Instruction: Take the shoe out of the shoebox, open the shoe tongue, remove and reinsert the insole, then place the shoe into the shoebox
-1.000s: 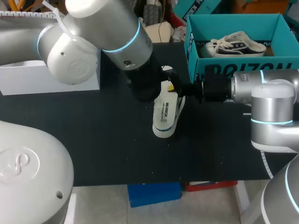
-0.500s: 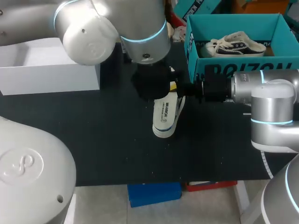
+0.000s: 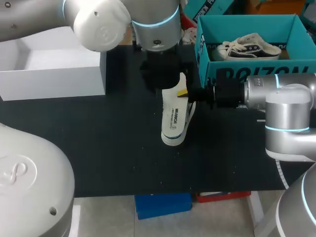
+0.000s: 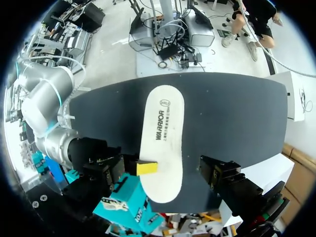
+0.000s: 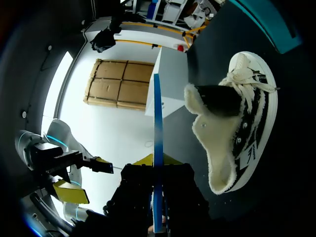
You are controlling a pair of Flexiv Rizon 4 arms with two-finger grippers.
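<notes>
Insole [image 3: 174,116] at the middle of the desk [image 3: 98,148], the shoe [image 3: 190,111] under it. Shoebox [image 3: 247,74] behind at right, with a second shoe [image 3: 249,47] in it. Another box [image 3: 54,79] behind at left.

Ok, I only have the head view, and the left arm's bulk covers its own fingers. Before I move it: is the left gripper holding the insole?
Observer: No. The right wrist view shows the left gripper with its yellow tips apart and nothing between them.
Operator: So what has the insole?
Observer: The right gripper. The insole runs edge-on between its fingers, pinched from both sides.
Operator: And the shoe? I see only a sliver under the insole.
Observer: The shoe lies on the table under the insole, with its fleecy opening spread wide.
</notes>
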